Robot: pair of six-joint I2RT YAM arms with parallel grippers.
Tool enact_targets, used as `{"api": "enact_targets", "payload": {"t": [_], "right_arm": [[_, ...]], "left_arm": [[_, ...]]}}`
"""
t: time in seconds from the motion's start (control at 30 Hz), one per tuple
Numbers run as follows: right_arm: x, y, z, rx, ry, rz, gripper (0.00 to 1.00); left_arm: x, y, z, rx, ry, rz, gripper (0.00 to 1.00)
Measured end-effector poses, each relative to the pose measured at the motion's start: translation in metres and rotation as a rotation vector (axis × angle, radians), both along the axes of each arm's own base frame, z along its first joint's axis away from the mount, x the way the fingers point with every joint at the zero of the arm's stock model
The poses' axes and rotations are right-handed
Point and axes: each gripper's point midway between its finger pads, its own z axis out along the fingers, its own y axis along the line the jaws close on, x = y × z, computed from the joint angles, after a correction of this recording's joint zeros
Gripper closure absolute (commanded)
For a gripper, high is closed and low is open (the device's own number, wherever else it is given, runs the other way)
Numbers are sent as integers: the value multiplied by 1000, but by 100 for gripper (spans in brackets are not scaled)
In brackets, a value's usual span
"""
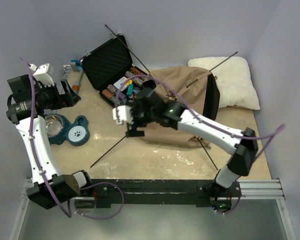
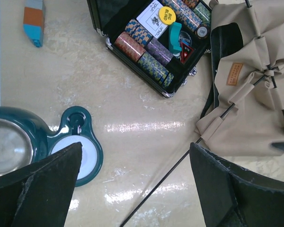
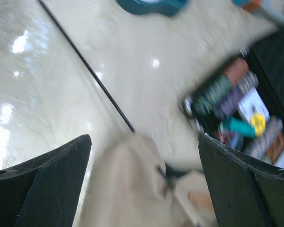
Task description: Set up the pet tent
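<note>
On the beige surface point(image 1: 155, 160), the parts of the pet tent point(image 1: 185, 95) nearest the arm bases were the ends of its two thin dark poles point(image 1: 107, 152), which crossed on top of the fabric and stuck out past it on the near left and near right. The tent itself lay collapsed as a crumpled tan heap, not erected, with its black floor panel point(image 1: 212, 97) turned up along its right side and a small brown label point(image 2: 235, 74) showing on the canvas. The right tool point(image 3: 144, 137) hung over the near-left corner of the tent, its fingers spread wide and released, gripping nothing. The right wrist view was blurred, so contact with the fabric could not be determined. To the left of the tent, well apart from it, stood a teal pet feeder point(image 1: 72, 129) with a steel bowl point(image 1: 54, 125). The left tool point(image 1: 70, 97) was raised above the feeder, also left of the tent, released with its fingers wide apart and empty. Just beyond the tent's far-left edge stood an open black case point(image 1: 107, 62) holding rows of coloured chips point(image 2: 146, 49). A white pillow point(image 1: 230, 80) lay at the tent's far-right side, just beside the floor panel.
</note>
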Motion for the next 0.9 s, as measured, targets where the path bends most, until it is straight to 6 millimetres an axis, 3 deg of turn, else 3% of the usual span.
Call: {"api": "enact_targets", "payload": {"t": [0.13, 0.27, 0.4, 0.6, 0.9], "right_arm": [[-54, 84, -27, -75, -58, 247, 2], [-99, 128, -71, -162, -84, 429, 2], [-117, 142, -116, -260, -99, 535, 4], [-114, 149, -173, -361, -121, 597, 9], [-107, 164, -202, -378, -162, 635, 31]], "left_arm": [[-7, 11, 2, -90, 13, 24, 0], [-9, 22, -5, -166, 44, 47, 0], [-8, 25, -8, -204, 56, 45, 0], [-10, 20, -4, -228, 49, 26, 0], [-10, 17, -1, -247, 36, 8, 0]]}}
